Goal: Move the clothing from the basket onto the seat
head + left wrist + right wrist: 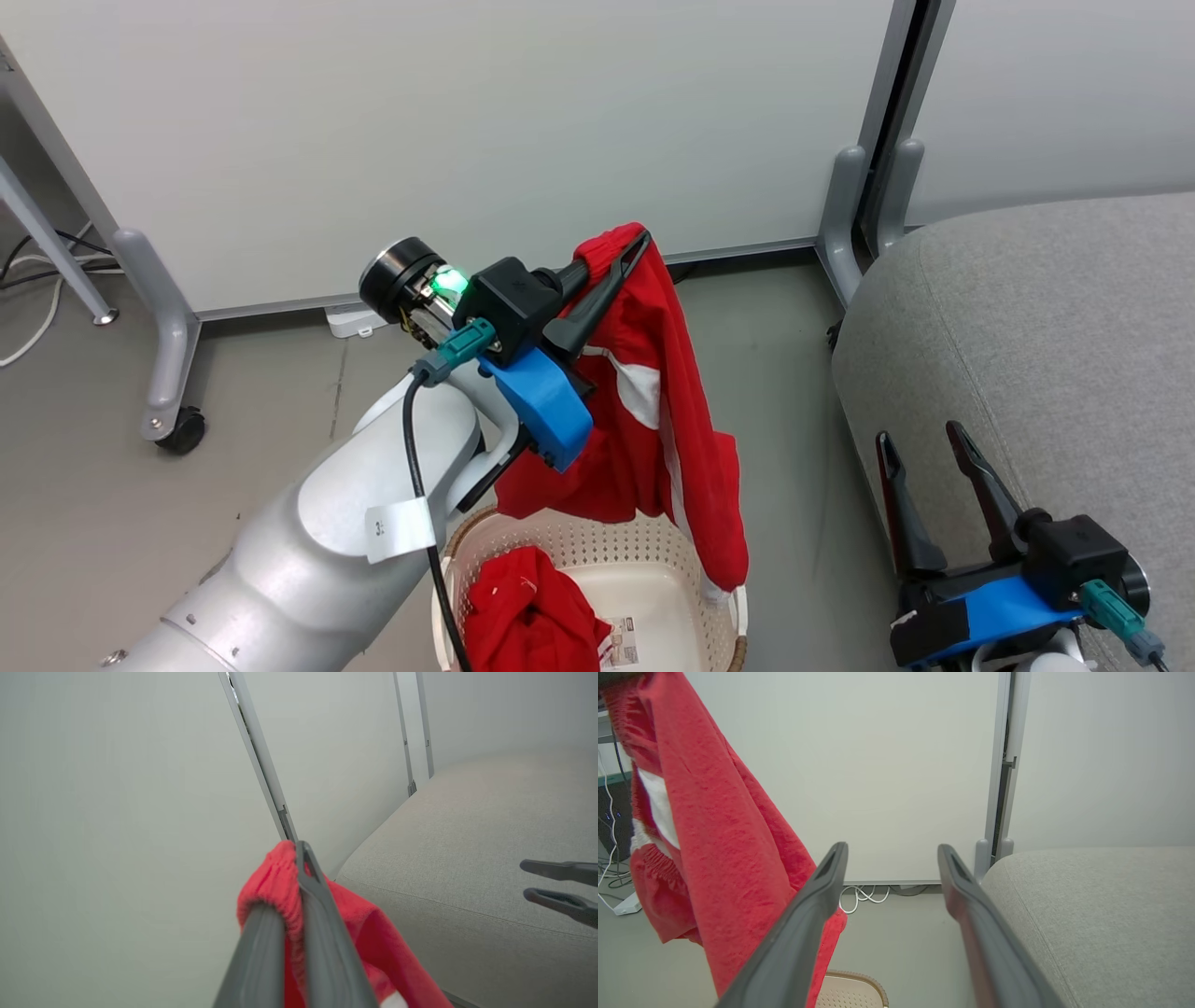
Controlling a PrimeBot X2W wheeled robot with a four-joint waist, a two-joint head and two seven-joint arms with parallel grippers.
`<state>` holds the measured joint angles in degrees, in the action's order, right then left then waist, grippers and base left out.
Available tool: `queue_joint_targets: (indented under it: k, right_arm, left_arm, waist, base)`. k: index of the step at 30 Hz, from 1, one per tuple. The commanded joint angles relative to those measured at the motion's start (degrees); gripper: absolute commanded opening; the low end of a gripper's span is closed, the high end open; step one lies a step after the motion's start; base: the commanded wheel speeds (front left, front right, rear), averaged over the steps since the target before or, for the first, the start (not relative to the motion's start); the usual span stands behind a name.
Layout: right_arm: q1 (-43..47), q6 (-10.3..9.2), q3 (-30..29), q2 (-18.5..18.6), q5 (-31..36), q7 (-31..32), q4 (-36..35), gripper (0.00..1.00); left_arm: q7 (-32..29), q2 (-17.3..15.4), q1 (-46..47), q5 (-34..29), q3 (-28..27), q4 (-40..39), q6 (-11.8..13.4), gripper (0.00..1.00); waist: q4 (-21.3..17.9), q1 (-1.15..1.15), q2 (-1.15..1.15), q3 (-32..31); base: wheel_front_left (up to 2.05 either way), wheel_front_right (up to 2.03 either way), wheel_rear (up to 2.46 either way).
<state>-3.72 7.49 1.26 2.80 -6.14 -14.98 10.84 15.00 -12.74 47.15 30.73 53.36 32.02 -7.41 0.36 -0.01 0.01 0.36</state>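
The left end effector (pixel 624 250) is clenched on the elastic edge of one red garment (pixel 653 420), which hangs raised above the basket (pixel 607 546). A second red garment (pixel 527 607) lies inside the basket. The right end effector (pixel 918 437) is spread apart, holding nothing, at the edge of the grey seat (pixel 1046 327).

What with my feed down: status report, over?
Left end effector shut on garment, held above basket, hem hanging at its rim. Right end effector open, by seat. Second garment in basket.
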Motion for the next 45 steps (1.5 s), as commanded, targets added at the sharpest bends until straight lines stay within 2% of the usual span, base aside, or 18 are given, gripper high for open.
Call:
queue_joint_targets:
  k: [1,7,12,23,25,31,42,43,44,45]
  right_arm:
    - [1.05,0.0,-0.21,0.16,-0.26,-0.32,-0.24,1.0]
    - [0.63,0.0,0.52,0.16,-0.69,-0.32,-0.62,1.0]
    - [-1.13,0.0,3.37,0.16,-0.14,-0.32,-1.6,1.0]
    - [-9.81,0.0,15.02,0.17,0.24,-0.32,-1.48,1.0]
    - [-10.95,0.0,15.75,0.17,0.19,-0.32,-1.12,1.0]
    - [-16.59,0.0,18.56,0.17,0.02,-0.28,3.23,1.0]
    - [-22.95,0.0,20.89,0.16,-0.11,-0.28,18.57,1.0]
    - [-23.39,0.0,21.16,0.16,-0.67,-0.28,19.65,0.47]
    - [-24.02,0.0,21.33,0.16,-1.03,-0.29,20.26,0.01]
    - [-24.43,0.0,21.43,0.15,-1.38,-0.28,20.71,0.0]
  left_arm:
    - [0.28,0.11,-1.0,-0.25,-0.1,-0.29,-0.01,0.0]
    - [0.28,0.02,-1.24,-0.18,-0.14,-0.53,-0.05,0.0]
    - [0.28,0.18,-1.12,-0.32,0.01,-0.32,-0.06,0.0]
    - [0.27,1.39,1.44,-0.47,1.1,-0.31,-0.08,0.0]
    - [0.27,1.47,1.72,-0.5,1.31,-0.36,-0.08,0.0]
    - [0.28,2.31,3.4,-0.48,2.4,-0.69,-0.09,0.0]
    - [0.27,3.26,5.04,-0.83,3.34,-1.96,-0.09,0.0]
    - [0.27,3.28,5.08,-0.88,3.36,-2.05,-0.09,0.0]
    - [0.28,3.3,5.14,-0.91,3.34,-2.19,-0.09,0.0]
    - [0.28,3.3,5.18,-0.93,3.31,-2.29,-0.09,0.0]
  waist:
    - [0.14,0.01,-0.01,-0.24]
    - [0.3,0.01,-0.01,-0.08]
    - [0.58,0.01,-0.01,0.17]
    - [1.79,0.01,-0.01,1.98]
    - [1.94,0.01,-0.01,2.23]
    - [3.0,0.01,-0.01,3.62]
    - [4.03,0.01,-0.01,5.62]
    - [4.05,0.01,-0.01,5.71]
    - [4.07,0.01,-0.01,5.8]
    - [4.07,0.01,-0.01,5.86]
  base:
    - [0.0,0.0,0.0]
    - [0.0,0.0,0.0]
    - [0.0,0.0,0.0]
    - [0.0,0.0,0.0]
    - [0.0,0.0,0.0]
    - [0.0,0.0,0.0]
    - [0.0,0.0,0.0]
    - [0.0,0.0,0.0]
    - [0.0,0.0,0.0]
    - [0.0,0.0,0.0]
